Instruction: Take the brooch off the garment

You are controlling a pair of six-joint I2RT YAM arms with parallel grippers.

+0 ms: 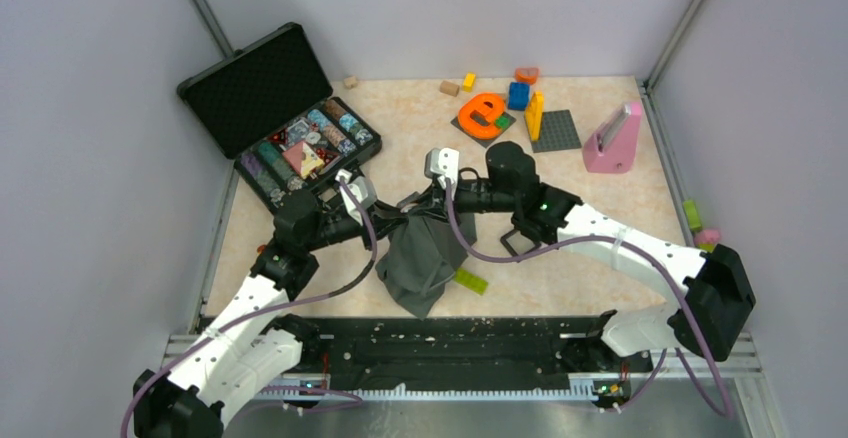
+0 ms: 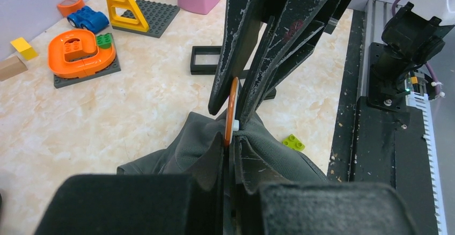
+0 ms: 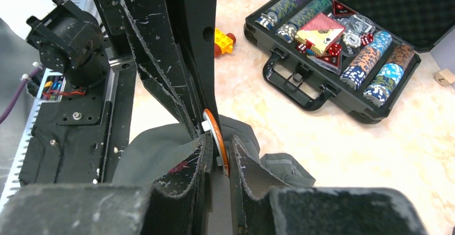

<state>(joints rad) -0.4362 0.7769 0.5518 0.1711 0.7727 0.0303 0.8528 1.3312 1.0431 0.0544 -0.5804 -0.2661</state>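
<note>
**mik:** ok where's the brooch (image 2: 231, 109)? can barely find it on the top cam

**jo:** yeah, from above it's hidden where the two arms meet. the wrist cams show it fine. it's a thin orange disc seen edge-on, with a small white bit on one side, sitting right against a raised fold of the shirt (image 1: 425, 258).

**mik:** who's got it?

**jo:** the right gripper (image 3: 218, 138). its jaws are only a sliver apart, with one finger on each face of the disc. the left gripper (image 2: 230, 141) comes in from the opposite side, with its jaws squeezed all the way together on the grey fabric just under the disc. the tips of the two grippers are nearly touching.

**mik:** so is it off the shirt or on?

**jo:** can't tell. the cloth is bunched tight round the tips and hides the join.

**mik:** and the shirt itself?

**jo:** it's a dark grey heap in the middle of the table (image 1: 640, 198), toward the near edge. its top is held up at the grippers and the rest is slumped down. a green brick (image 1: 470, 280) lies just beside its right edge. there's an open black case (image 1: 290, 118) at the far left and an orange letter toy (image 1: 483, 113) at the back, both well apart from the shirt.
</note>
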